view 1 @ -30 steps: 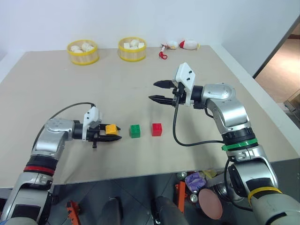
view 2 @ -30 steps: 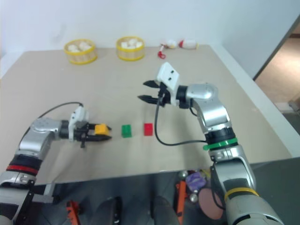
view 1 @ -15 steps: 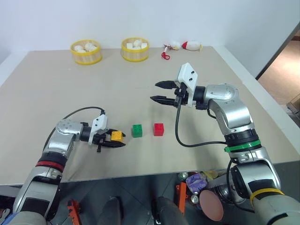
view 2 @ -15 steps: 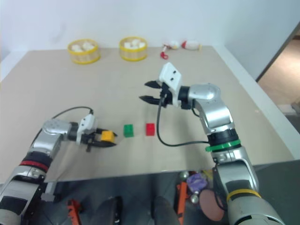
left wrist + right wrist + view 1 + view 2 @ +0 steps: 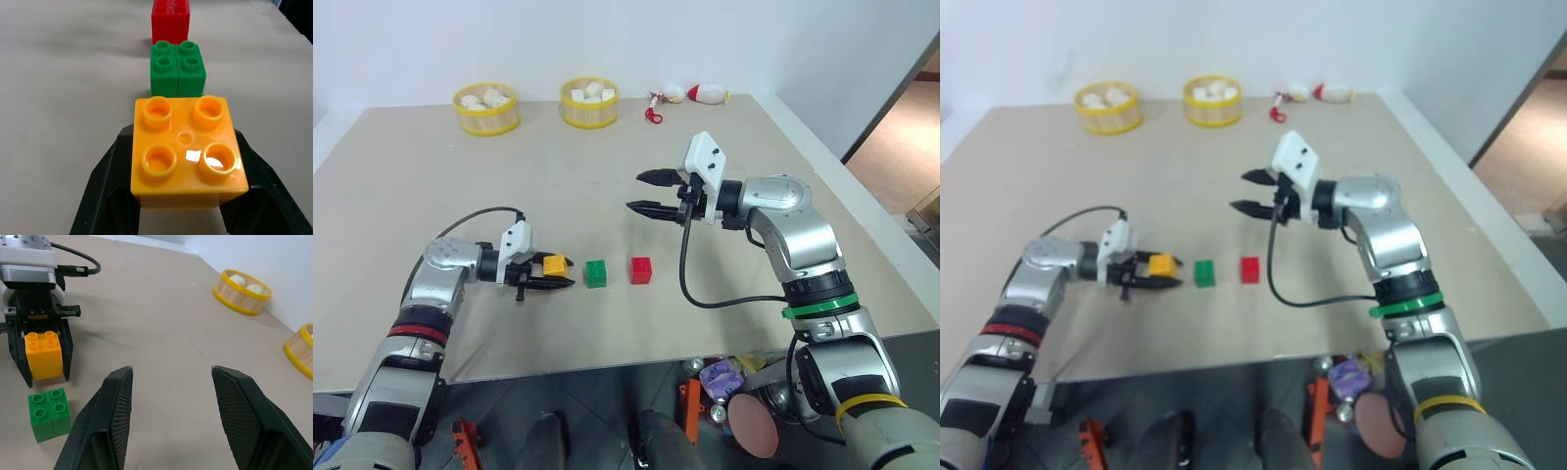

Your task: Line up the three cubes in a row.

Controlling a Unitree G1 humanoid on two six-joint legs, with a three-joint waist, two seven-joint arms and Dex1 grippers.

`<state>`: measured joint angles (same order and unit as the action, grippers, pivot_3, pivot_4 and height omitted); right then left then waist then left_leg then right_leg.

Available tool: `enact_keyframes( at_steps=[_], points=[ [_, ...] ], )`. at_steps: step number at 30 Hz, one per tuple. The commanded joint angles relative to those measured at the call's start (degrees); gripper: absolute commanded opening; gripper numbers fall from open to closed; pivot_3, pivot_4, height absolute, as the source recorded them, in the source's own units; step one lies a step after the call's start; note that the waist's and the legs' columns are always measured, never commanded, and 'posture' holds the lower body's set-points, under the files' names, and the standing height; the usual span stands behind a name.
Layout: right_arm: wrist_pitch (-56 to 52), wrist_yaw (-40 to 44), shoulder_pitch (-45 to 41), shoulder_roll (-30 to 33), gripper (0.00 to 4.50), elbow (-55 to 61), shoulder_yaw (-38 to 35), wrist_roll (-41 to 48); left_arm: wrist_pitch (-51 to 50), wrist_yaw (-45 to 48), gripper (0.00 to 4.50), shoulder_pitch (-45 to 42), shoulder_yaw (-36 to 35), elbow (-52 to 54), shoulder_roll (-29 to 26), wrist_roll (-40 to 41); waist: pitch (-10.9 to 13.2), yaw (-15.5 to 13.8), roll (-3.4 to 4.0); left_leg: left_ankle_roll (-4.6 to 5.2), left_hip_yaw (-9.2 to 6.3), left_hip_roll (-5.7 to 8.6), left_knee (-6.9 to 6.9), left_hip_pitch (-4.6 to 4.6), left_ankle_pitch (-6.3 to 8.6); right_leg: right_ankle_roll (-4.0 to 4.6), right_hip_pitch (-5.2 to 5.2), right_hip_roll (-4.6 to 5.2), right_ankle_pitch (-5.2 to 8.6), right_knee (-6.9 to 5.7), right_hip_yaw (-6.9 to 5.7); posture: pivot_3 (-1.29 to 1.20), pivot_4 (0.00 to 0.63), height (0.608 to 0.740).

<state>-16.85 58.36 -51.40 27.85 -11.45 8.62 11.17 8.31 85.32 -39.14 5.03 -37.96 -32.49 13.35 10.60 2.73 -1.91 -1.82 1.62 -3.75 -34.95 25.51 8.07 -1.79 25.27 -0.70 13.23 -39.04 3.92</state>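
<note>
The left gripper (image 5: 552, 273) is clamping the yellow-orange cube (image 5: 188, 151) between its two black fingers (image 5: 105, 193), jaws closed snugly on the cube's sides with the studs facing up. It is pointing along the bench toward the robot's right, with the cube low over the bench; whether the cube is touching the surface cannot be told. Just beyond the held cube, in line with it, the green cube (image 5: 595, 273) is sitting on the bench, a narrow gap apart from the yellow-orange one in the head views. Past the green one, the red cube (image 5: 641, 270) is standing near it with a slightly wider gap, so all three are lying roughly along one line running across the bench in front of the robot, studs upward.

The right gripper (image 5: 644, 193) is hanging above the bench behind the red cube, well apart from the cubes, its jaws standing partly open and gripping nothing, fingers (image 5: 113, 416) pointing toward the robot's left. A black cable (image 5: 705, 294) is looping down from its wrist.

The bench (image 5: 431, 196) is a pale beige surface. Along its far edge, two yellow round baskets (image 5: 486, 109) with white lumps inside are sitting beside each other, and to their right a small white and red toy (image 5: 690, 95) is lying near the far corner.
</note>
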Motion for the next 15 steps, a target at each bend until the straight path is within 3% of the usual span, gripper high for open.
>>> enact_keyframes(
  at_steps=[1, 15],
  points=[
    [0.86, 0.06, -1.37, 0.05, 2.65, 0.78, -1.63, 0.91, -0.41, 0.58, 1.52, 1.30, -1.85, 1.87, -1.85, 1.12, 0.00, -0.03, 0.00, 0.00, -0.01, 0.00, 0.01, 0.00, 0.00, 0.00, 0.00, 0.00, 0.01, 0.00, -0.01, 0.00, 0.150, 0.740],
    [0.26, 0.59, -1.43, 0.41, 2.65, 1.33, -1.61, 1.02, 0.68, 0.15, 1.52, 1.56, -0.76, -0.93, 0.40, -0.08, 0.00, -0.09, 0.00, 0.00, 0.00, 0.00, 0.00, 0.00, 0.00, 0.01, -0.01, 0.02, 0.01, 0.00, -0.01, 0.00, 0.150, 0.740]
  ],
)
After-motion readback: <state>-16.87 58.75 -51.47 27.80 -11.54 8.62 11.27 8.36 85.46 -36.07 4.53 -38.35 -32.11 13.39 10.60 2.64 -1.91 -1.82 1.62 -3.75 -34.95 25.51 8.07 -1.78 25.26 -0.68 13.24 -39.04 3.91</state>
